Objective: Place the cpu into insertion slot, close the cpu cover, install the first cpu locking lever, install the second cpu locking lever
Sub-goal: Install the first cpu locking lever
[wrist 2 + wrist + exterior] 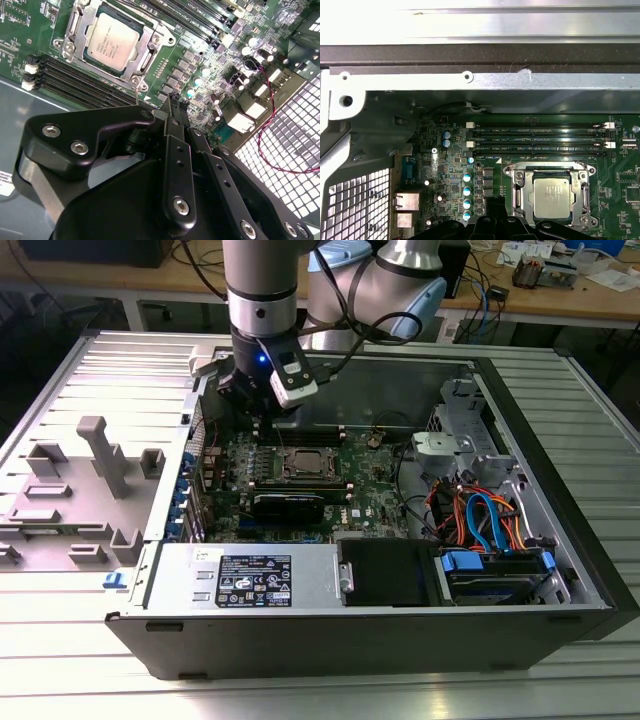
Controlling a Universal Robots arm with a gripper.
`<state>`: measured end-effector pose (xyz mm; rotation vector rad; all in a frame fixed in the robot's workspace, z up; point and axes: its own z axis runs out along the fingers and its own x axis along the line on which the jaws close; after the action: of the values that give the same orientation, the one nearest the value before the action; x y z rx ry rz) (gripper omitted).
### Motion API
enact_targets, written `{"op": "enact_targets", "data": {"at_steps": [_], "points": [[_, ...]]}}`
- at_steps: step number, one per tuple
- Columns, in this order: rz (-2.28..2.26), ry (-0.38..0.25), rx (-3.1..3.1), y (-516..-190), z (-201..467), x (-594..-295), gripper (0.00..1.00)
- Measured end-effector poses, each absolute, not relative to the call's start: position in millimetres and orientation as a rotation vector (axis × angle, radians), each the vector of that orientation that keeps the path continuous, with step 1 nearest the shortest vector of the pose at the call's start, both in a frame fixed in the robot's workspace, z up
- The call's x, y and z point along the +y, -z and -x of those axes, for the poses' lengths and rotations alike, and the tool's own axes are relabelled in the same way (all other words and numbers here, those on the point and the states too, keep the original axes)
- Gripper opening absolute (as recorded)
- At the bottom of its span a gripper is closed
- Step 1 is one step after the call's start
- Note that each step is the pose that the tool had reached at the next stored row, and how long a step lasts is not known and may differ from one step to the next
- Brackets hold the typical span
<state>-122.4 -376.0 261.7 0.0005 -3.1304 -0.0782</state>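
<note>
Second wrist view: cpu cover (146, 53) frames cpu (112, 40) edges, jaws nearby.

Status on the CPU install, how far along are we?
Done: the cpu sits in its socket, and the cpu cover lies flat around it. In hand: nothing; the gripper hovers beside the socket, jaws together. Left: the locking levers; I can't tell if either is latched.
</note>
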Motion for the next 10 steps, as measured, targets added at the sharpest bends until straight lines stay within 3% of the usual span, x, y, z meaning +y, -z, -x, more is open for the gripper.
{"op": "enact_targets", "data": {"at_steps": [10], "points": [[-0.001, 0.078, -3.130, -262, 122, -361, 0.11]]}}
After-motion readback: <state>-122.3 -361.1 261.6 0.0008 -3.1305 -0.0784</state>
